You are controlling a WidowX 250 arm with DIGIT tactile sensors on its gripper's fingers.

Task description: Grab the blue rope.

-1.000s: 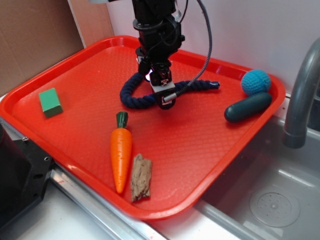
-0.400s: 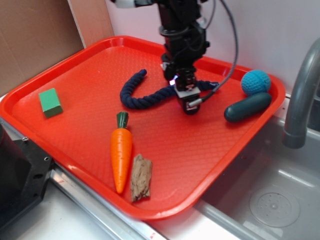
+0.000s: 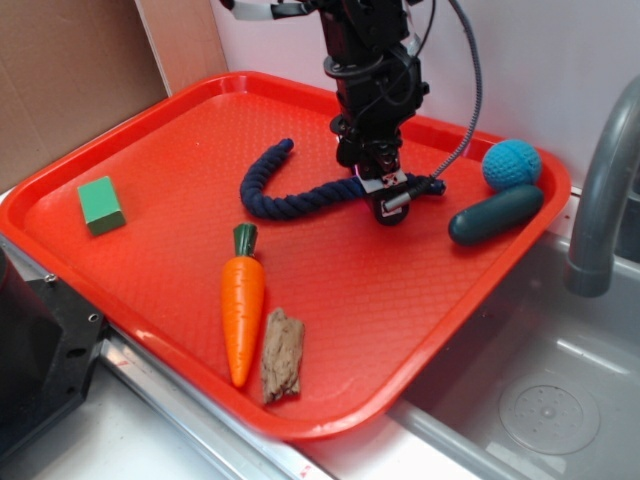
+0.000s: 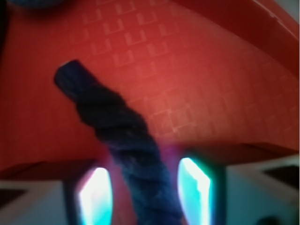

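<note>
1. So, my gripper point(image 3: 390, 205) is down low, a bit right of center in the upper half of the exterior frame, right over the blue rope point(image 3: 300, 198) near its right end.
2. Wrist view: the rope point(image 4: 126, 145) runs up between my two fingers point(image 4: 96, 194), which glow teal at the bottom left and bottom right. There's a gap on each side of the rope, so I'm open around it, not squeezing. It's blurry, so I can't tell if either pad is actually touching.
3. That rope lies flat on the red tray point(image 3: 150, 130), curving from a hooked end at upper center, down and across to a bound tip at the right just past my gripper.
4. Other stuff on the tray: a green block point(image 3: 101, 205) at the left, a toy carrot point(image 3: 243, 310) lower center with a brown chunk of wood point(image 3: 282, 355) just beside it.
5. Over at the right edge of the tray there's a light-blue ball point(image 3: 512, 164) with a dark green capsule point(image 3: 496, 214) right below it.
6. A grey faucet point(image 3: 600, 190) sits at the far right of the frame, over the sink point(image 3: 520, 420).
</note>
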